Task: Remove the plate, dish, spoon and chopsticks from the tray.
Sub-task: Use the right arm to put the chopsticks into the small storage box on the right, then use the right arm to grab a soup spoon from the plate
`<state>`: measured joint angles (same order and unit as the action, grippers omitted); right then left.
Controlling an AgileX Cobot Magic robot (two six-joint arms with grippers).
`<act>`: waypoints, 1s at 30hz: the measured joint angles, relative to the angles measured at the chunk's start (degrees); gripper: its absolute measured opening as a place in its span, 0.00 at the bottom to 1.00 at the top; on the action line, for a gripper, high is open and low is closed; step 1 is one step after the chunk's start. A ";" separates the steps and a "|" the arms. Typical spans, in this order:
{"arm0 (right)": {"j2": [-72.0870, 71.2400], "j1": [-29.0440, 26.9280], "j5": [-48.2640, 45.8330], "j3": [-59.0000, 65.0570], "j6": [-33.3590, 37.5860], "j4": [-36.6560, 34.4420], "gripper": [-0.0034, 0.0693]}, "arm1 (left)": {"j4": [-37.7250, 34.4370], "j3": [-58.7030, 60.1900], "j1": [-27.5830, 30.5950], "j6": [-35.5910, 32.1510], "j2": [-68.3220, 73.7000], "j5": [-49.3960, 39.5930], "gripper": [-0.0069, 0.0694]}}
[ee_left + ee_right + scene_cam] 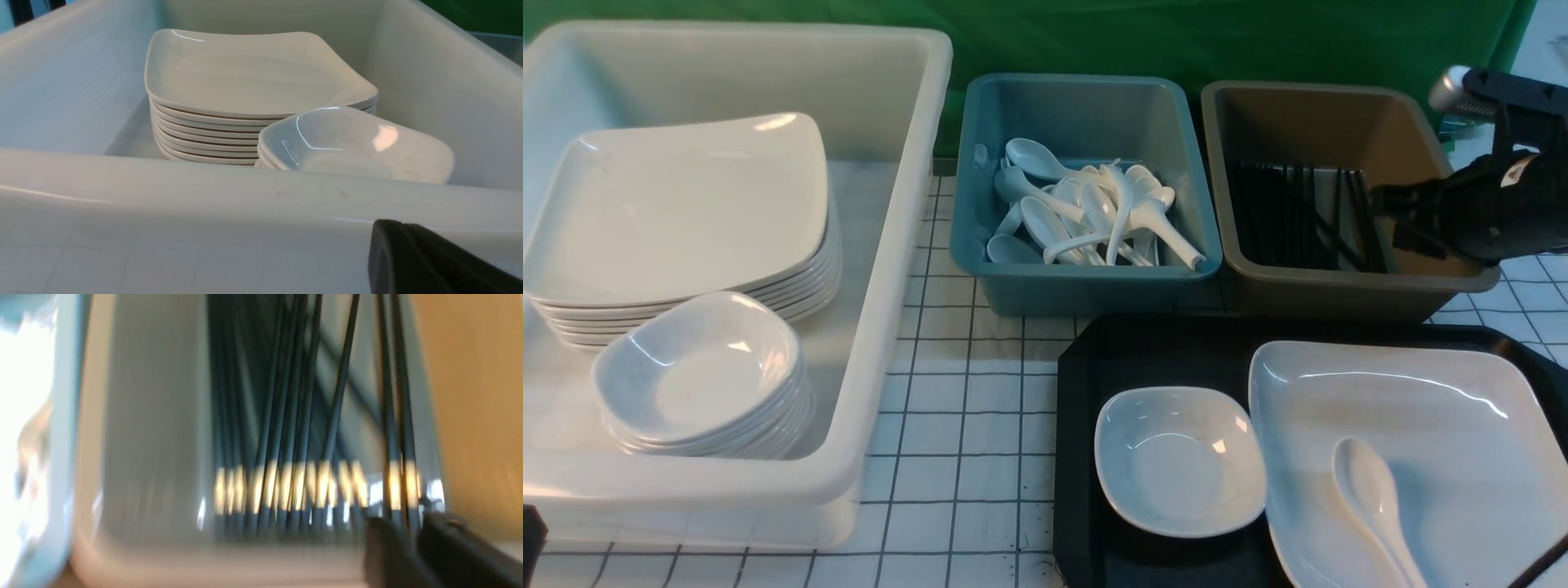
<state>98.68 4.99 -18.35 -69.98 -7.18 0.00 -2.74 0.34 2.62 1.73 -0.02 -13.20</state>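
Gridded tabletop (964,425) — your right gripper (1390,219) over brown bin (1339,282) where chopsticks (1282,216) belong; grip blurred, cannot tell. Left gripper (425,261) clenched, parked by white tub (245,196).

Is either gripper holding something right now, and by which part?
The left gripper is shut, holding nothing. The right gripper hangs over the chopsticks in the brown bin; the blur hides whether it grips any.

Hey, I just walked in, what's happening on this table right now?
A two-armed robot is setting a black tray. The right gripper is over the brown bin of black chopsticks; blur hides whether its fingers hold any. The left gripper sits shut outside the white tub. The plate, the spoon lying on it, and the small dish are on the tray.
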 joint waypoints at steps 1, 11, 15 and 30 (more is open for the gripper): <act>-2.17 0.42 -5.09 -0.04 0.43 0.00 0.14 | 0.00 0.00 0.00 0.00 0.00 0.00 0.10; -16.31 10.83 -38.29 3.97 1.02 0.00 0.10 | 0.00 0.00 0.00 0.00 0.00 0.00 0.10; -16.69 16.77 -39.05 9.67 1.02 0.00 0.19 | 0.00 0.00 0.00 0.00 0.00 0.00 0.10; -10.80 23.21 -25.28 22.64 -8.74 12.44 0.83 | 0.00 0.00 0.00 0.00 0.00 0.00 0.10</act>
<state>87.88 28.20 -43.62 -47.34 -15.92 12.44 -2.74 0.34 2.62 1.73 -0.02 -13.20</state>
